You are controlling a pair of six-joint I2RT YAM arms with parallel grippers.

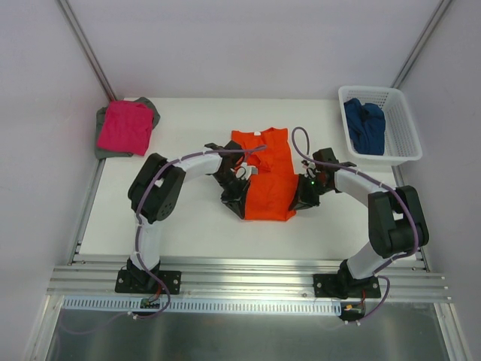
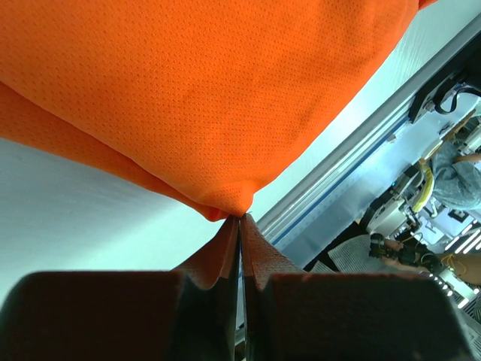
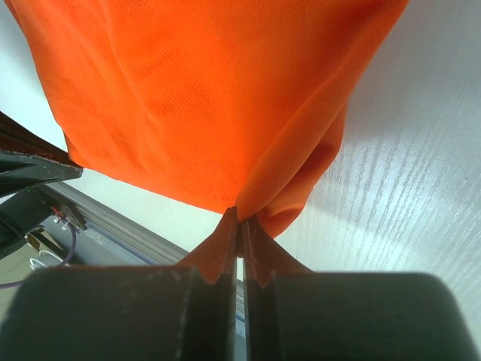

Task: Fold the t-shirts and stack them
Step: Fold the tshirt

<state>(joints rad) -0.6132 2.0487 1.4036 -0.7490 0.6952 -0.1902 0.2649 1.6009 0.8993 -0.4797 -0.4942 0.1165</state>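
– At the near hem of the orange t-shirt (image 1: 267, 177), what have the two arms got?
– A corner each. The left gripper (image 2: 240, 219) is pinched shut on the hem's left corner, and the right gripper (image 3: 239, 214) is pinched shut on its right corner. In both wrist views the cloth bunches to a point right at the closed fingertips.
– And the shirt itself?
– It lies flat on the table (image 1: 188, 226) between the arms, narrow, with the collar at the end away from the bases. The sides look turned in, though I can't make out the sleeves for certain.
– So which step is this?
– I'd say the lengthwise fold of the orange one: hem taken, not yet carried over.
– What does the next move ask?
– Both corners raised together, kept as far apart as the shirt is wide, then carried over the shirt toward the collar and laid down square. If one side leads, the fold will skew.
– And beyond it?
– Far left of the orange shirt, the pink t-shirt (image 1: 124, 126) sits folded on the grey t-shirt (image 1: 101, 144); that looks like the stack. Far right of the orange shirt, the dark blue t-shirt (image 1: 364, 126) lies crumpled in the white basket (image 1: 394, 156), not yet folded.
– Roughly halfway, then?
– About that: two stacked, one in hand, one waiting
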